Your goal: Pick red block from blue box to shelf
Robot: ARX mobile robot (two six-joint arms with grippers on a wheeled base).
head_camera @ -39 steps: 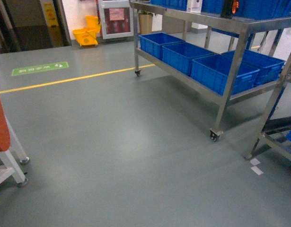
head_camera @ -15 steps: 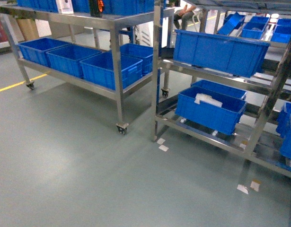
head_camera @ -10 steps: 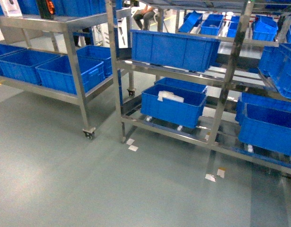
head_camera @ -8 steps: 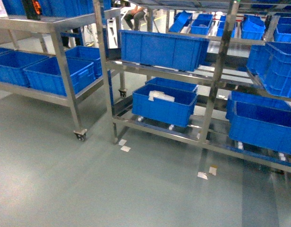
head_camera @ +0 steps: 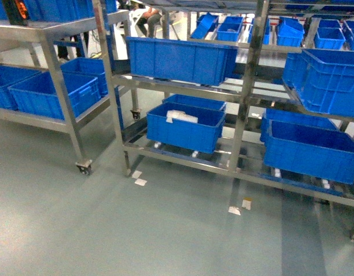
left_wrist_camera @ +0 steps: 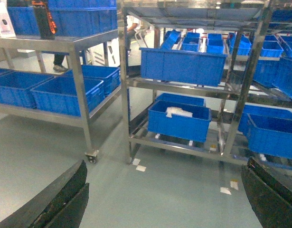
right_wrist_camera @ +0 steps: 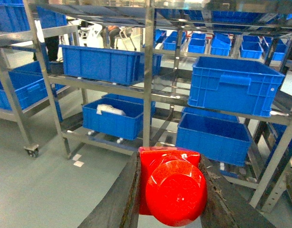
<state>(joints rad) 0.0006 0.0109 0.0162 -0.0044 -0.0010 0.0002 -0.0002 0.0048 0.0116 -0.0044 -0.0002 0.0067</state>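
Head view: the shelf (head_camera: 246,103), a stainless multi-tier rack, fills the middle and right; a separate wheeled steel cart (head_camera: 56,75) stands at left with dark blue crates on its lower tier. On the shelf's middle tier a long dark blue crate (head_camera: 179,59) sits at the left end, contents hidden by its wall. Below it, on the bottom tier, a smaller crate (head_camera: 185,127) holds a white crumpled item (head_camera: 181,117) near its back left corner. At the right end of the shelf a ribbed crate (head_camera: 329,80) sits on the middle tier and another (head_camera: 312,150) on the bottom tier; insides not visible. Grey floor (head_camera: 107,230) lies open in front of the rack, with small paper scraps (head_camera: 239,207) near the posts. No arm shows in this view. Left wrist view: the left gripper (left_wrist_camera: 164,199) shows only its two dark fingers (left_wrist_camera: 65,199) at the lower corners, set wide apart with nothing between them; same shelf and cart ahead across open floor. Right wrist view: the right gripper (right_wrist_camera: 172,199) has its fingers pressed against both sides of the red block (right_wrist_camera: 172,187), which is clamped between them, stud toward the camera, held in the air short of the shelf's front edge. The blue box is not in any view.
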